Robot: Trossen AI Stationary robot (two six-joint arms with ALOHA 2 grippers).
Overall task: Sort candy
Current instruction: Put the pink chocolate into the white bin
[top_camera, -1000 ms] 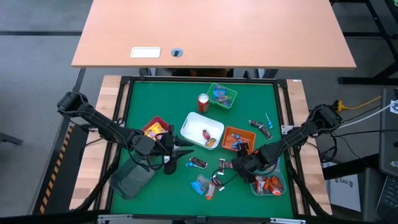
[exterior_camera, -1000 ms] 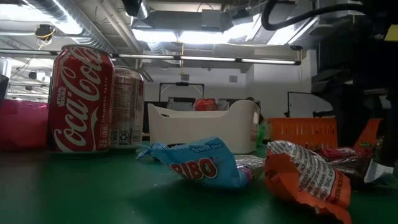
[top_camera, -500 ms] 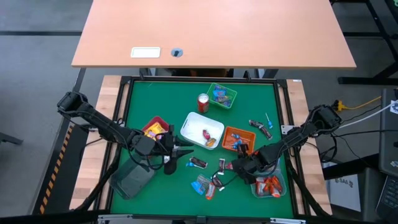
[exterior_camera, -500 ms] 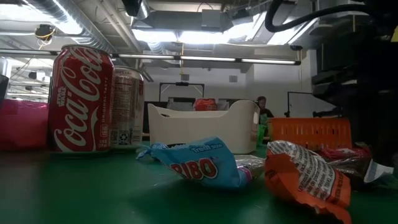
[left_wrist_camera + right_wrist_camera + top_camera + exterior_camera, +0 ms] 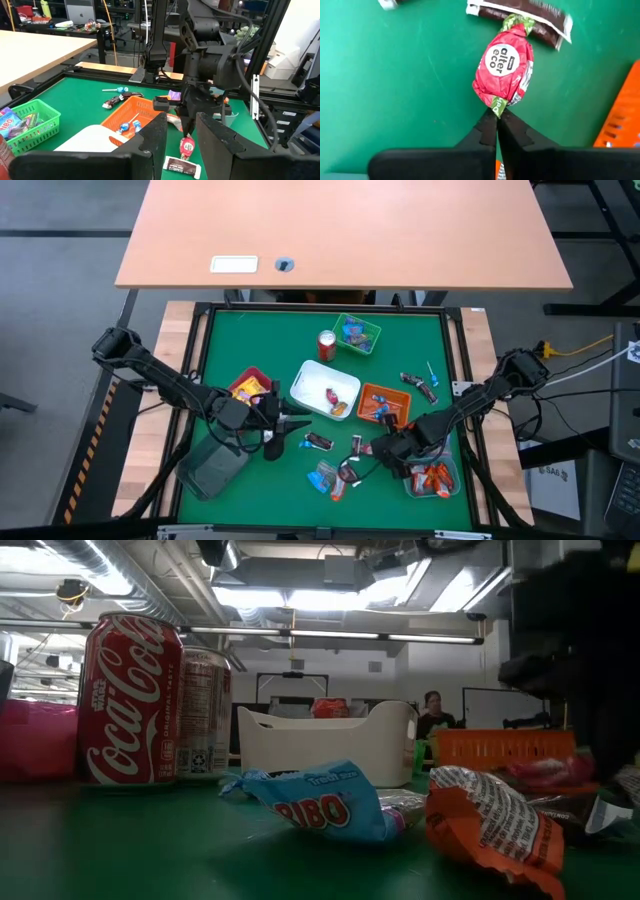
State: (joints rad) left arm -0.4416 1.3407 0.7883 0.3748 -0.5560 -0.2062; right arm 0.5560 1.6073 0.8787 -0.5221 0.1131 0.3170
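Two dark jointed arms, black cables along them, right gripper (image 5: 496, 131) with matte black tapered fingers

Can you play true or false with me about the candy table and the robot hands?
1. The right hand is pinching the twisted end of a red wrapped candy. True.
2. The red soda can is lying on its side. False: it stands upright, next to the green basket.
3. The white tray sits near the middle of the green table. True.
4. The left hand is holding a lollipop. False: its fingers are apart with nothing between them.
5. The orange tray is empty. False: it has candy inside.
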